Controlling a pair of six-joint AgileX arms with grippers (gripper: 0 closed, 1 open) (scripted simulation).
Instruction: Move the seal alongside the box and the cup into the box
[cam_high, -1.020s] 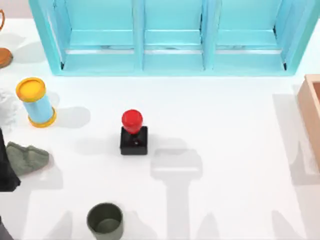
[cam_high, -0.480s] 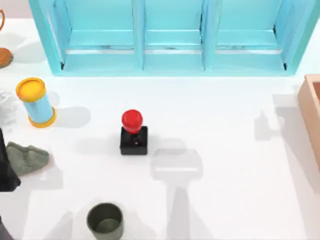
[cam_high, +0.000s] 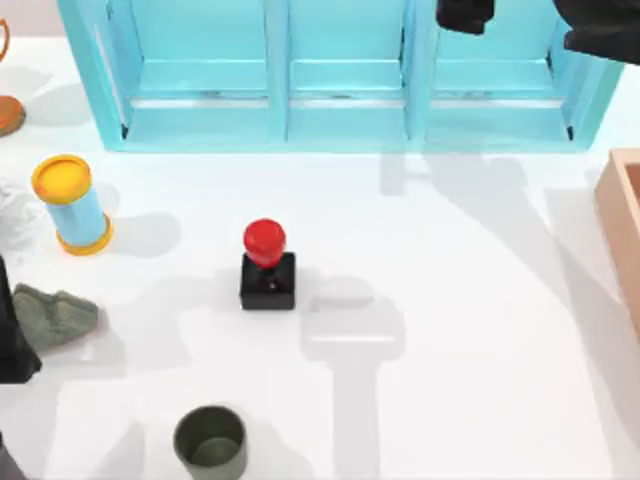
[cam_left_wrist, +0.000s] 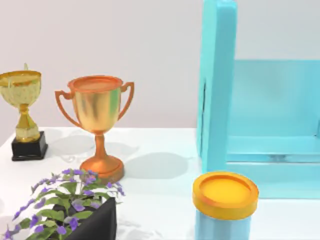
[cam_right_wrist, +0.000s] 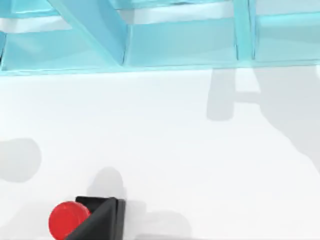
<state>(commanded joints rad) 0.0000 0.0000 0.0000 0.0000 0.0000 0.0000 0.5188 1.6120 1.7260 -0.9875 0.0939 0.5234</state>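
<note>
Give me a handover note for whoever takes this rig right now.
Right gripper: over the shelf unit at the table's back, holding nothing.
Left arm: parked at the left edge.
Seal: upright, mid-table, untouched.
Cup: upright near the front edge, left of centre.
Box: at the right edge.
Done: nothing.
Left: seal beside the box, cup into the box.

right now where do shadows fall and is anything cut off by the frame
Top view: arm shadows streak the table right of the seal; the box is cropped at the right edge. Right wrist view: another shadow below the shelf unit. Left wrist view: soft trophy shadows.
</note>
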